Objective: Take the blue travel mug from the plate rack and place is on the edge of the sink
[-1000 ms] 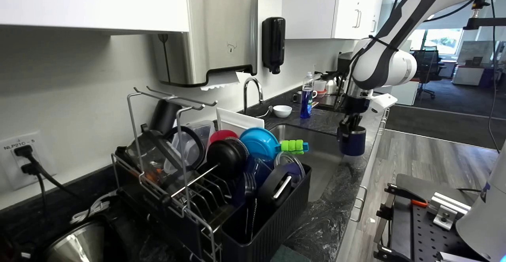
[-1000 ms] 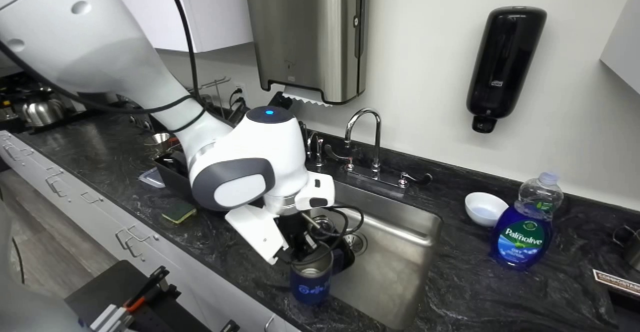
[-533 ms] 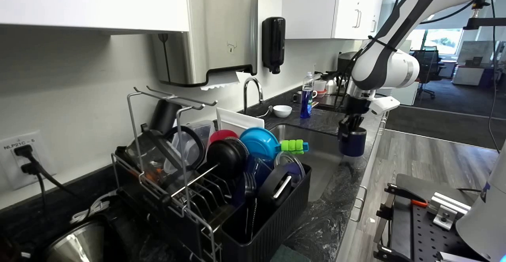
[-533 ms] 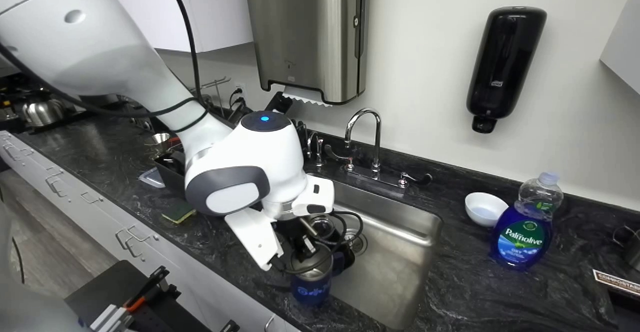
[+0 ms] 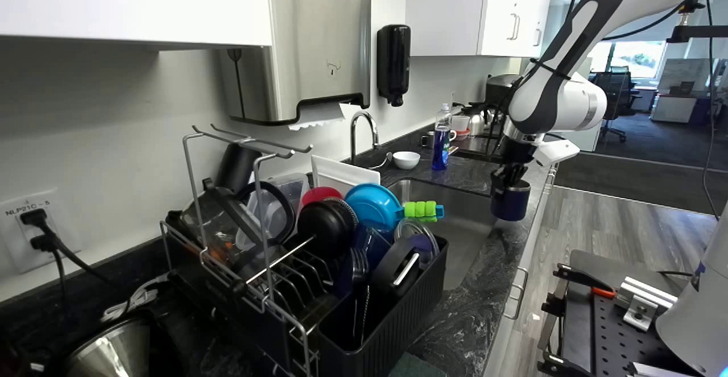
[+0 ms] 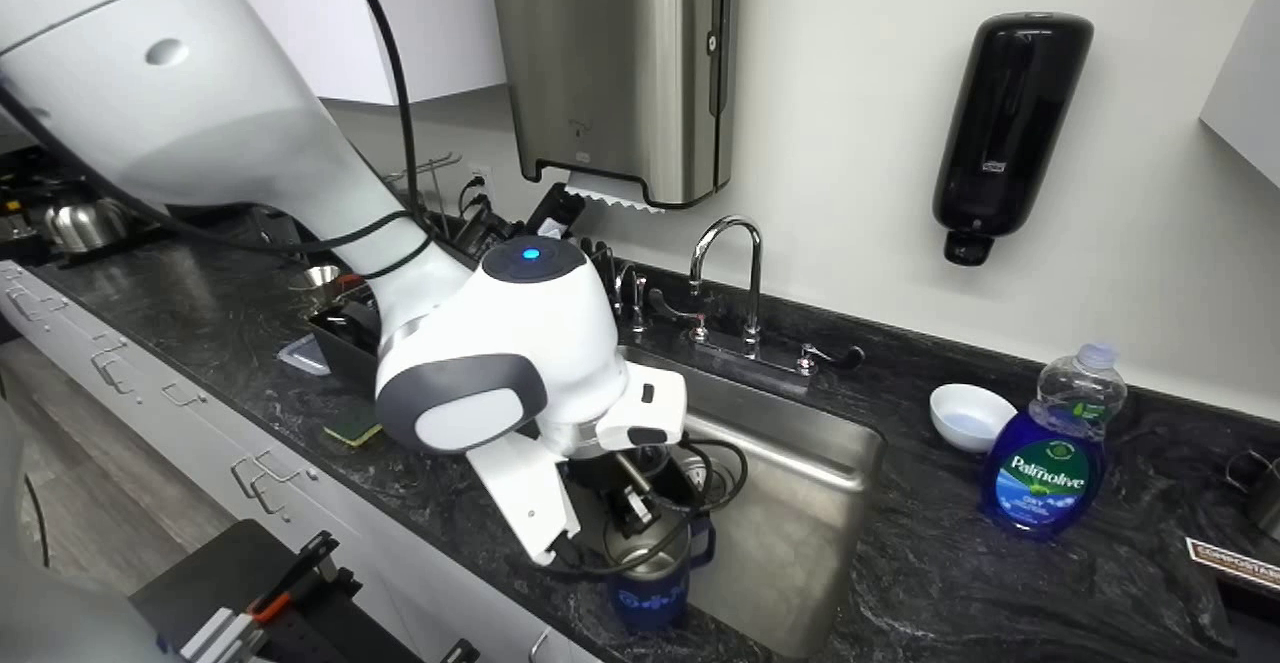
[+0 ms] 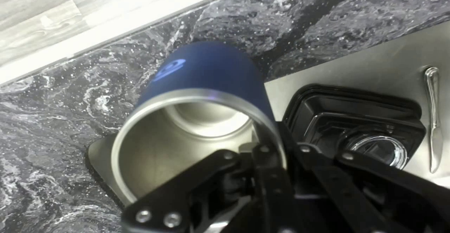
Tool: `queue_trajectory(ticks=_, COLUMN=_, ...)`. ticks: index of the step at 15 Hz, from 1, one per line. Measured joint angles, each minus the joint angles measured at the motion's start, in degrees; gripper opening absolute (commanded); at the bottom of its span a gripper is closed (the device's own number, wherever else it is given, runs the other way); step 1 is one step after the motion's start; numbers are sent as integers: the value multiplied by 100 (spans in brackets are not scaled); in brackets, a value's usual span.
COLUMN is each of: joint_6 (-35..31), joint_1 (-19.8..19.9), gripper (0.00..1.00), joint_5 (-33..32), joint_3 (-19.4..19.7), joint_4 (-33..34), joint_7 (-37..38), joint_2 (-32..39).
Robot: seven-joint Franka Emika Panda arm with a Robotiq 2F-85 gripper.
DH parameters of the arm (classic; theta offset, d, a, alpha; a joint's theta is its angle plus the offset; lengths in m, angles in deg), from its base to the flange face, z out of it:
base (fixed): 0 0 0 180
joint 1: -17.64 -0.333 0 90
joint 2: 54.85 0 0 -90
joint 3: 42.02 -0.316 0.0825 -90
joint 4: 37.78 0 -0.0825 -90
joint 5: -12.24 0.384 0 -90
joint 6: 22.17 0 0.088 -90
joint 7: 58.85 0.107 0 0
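The blue travel mug (image 5: 511, 202) is dark navy with a steel inside; it also shows in an exterior view (image 6: 655, 598) and in the wrist view (image 7: 218, 66). My gripper (image 7: 276, 138) is shut on its wall at the rim, one finger inside and one outside. The mug is upright, its base over the counter strip between the sink (image 7: 397, 62) and the counter's front edge. I cannot tell whether the base touches the counter. The sink also shows in both exterior views (image 5: 463, 235) (image 6: 790, 543). The plate rack (image 5: 264, 235) stands apart, left of the sink.
A black container (image 7: 344, 117) and a knife (image 7: 435, 120) lie in the sink. The faucet (image 6: 752, 293) stands behind it. A dish soap bottle (image 6: 1045, 483) and a white bowl (image 6: 970, 418) stand beside it. A teal dish (image 5: 369, 203) sits among the rack's dishes.
The arm and the held mug have shifted a little to the right in both exterior views, the mug farther along the sink's front strip. The grip on the mug looks the same.
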Motion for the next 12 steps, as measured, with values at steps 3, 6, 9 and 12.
queue_trajectory(ticks=3, joint_6=-140, joint_1=1, gripper=2, joint_5=1, joint_3=68, joint_4=20, joint_7=0, joint_2=125)
queue_trajectory(ticks=6, joint_6=-263, joint_1=1, gripper=2, joint_5=27, joint_3=101, joint_4=31, joint_7=0, joint_2=223)
queue_trajectory(ticks=9, joint_6=-332, joint_1=1, gripper=2, joint_5=109, joint_3=103, joint_4=33, joint_7=0, joint_2=273)
queue_trajectory(ticks=12, joint_6=-444, joint_1=-1, gripper=2, joint_5=155, joint_3=102, joint_4=33, joint_7=0, joint_2=355)
